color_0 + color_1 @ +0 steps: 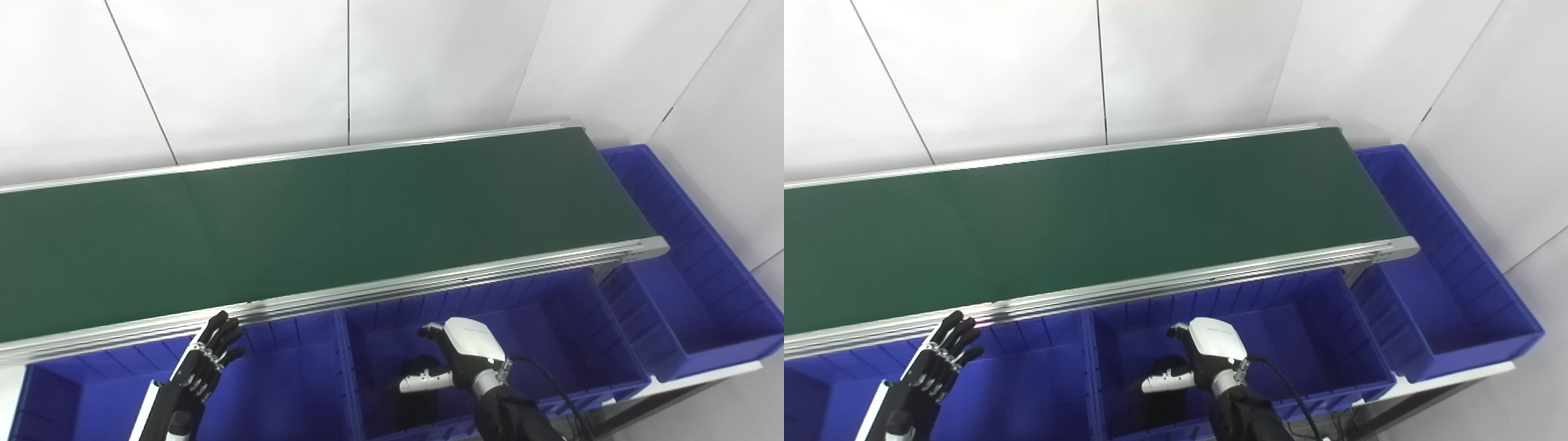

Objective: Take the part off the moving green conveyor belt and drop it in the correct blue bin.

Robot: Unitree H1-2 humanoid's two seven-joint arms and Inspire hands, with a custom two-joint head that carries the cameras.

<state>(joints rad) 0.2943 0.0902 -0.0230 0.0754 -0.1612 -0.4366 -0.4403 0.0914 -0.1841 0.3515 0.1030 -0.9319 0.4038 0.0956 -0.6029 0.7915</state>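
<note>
The green conveyor belt [343, 226] runs across the view and carries no part that I can see. My right hand [467, 350], with a white back, hangs over the middle blue bin [551, 324]; its thumb sticks out to the left, its fingers bend forward, and it holds nothing visible. A dark shape [419, 392] lies under it in the bin; it is a black part, not a shadow. My left hand [208, 361], black, is open with fingers spread, raised over the left blue bin [288, 373] just below the belt's near rail.
The belt's aluminium rail [429, 282] runs along the near edge above the bins. A long blue bin [704, 275] stands at the belt's right end. White wall panels stand behind and to the right.
</note>
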